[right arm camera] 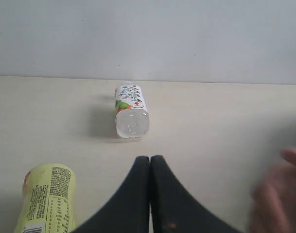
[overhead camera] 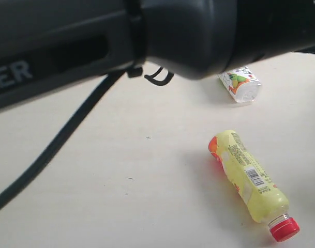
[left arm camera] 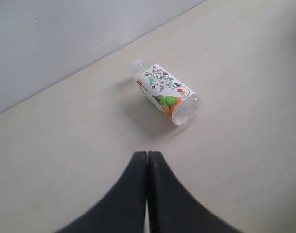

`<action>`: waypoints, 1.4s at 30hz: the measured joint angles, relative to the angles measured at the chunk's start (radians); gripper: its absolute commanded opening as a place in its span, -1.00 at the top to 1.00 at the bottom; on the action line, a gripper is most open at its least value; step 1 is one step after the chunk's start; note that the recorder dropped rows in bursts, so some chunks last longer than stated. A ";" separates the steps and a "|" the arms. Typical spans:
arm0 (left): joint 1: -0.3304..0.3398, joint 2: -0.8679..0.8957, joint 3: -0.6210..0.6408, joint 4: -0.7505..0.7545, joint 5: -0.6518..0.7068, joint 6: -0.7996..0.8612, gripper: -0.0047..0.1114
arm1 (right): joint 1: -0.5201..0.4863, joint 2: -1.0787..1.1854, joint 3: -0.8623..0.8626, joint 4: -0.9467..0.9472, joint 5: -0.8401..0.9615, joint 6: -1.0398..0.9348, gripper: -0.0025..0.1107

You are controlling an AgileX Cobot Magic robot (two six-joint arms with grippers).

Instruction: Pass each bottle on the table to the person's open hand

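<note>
Yellow bottle [overhead camera: 249,178], small clear bottle [overhead camera: 241,84] — lying apart on beige table [overhead camera: 147,170].
Left gripper [left arm camera: 148,154], right gripper [right arm camera: 150,158] — jaws pressed together.

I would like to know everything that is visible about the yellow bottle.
The yellow bottle looks like plastic. It is covered by a yellow printed wrap with small text and a barcode, and the wrap turns orange-red at the base end. A short clear neck leads to a red cap, which is closed. The bottle lies on its side on the table, on the right of the exterior view, with its cap toward the lower right. Only the table touches it.
</note>
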 measured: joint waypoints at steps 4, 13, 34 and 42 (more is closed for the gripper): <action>0.000 0.000 0.000 -0.006 0.000 -0.007 0.92 | 0.000 0.000 0.000 0.000 0.000 0.000 0.96; 0.008 -0.012 0.000 -0.023 0.002 -0.075 0.92 | 0.000 0.000 0.000 0.000 0.000 0.000 0.96; 0.001 -0.236 0.132 -0.229 0.004 -0.029 0.92 | 0.000 0.000 0.000 0.000 0.000 0.000 0.96; -0.003 -0.408 0.475 -0.222 0.002 -0.030 0.92 | 0.000 0.000 0.000 0.000 0.000 0.000 0.96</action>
